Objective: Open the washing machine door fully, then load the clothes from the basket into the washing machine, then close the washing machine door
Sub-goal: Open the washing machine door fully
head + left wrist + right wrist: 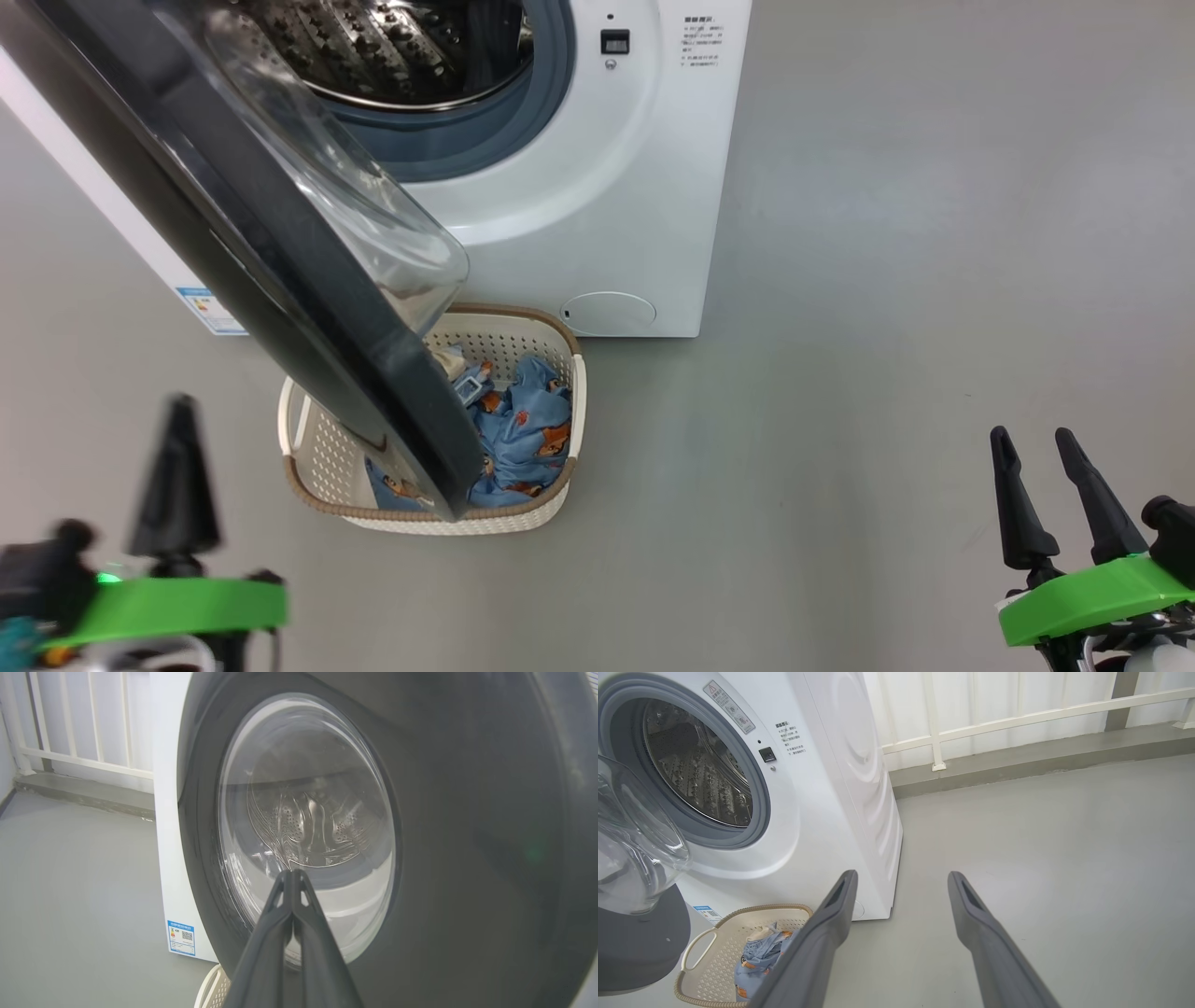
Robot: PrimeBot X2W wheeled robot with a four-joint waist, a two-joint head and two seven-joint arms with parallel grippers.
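The washing machine (635, 187) stands at the top with its steel drum (401, 47) showing. The washing machine door (280, 261) hangs partly open, and its black rim and glass bowl reach out over the basket (317, 457). The cream basket sits on the floor before the machine and holds the light-blue clothes (523, 429). My left gripper (177, 411) is at the lower left, shut with nothing in it. In the left wrist view the left gripper (292, 873) points at the door's outer face (467, 812). My right gripper (1032, 437) stands open over bare floor, right of the basket (714, 938).
Grey floor (887, 327) spreads wide to the right of the machine and basket. A white railing (1017, 718) on a low grey kerb runs behind the machine. A blue label (181, 938) is stuck low on the machine's front.
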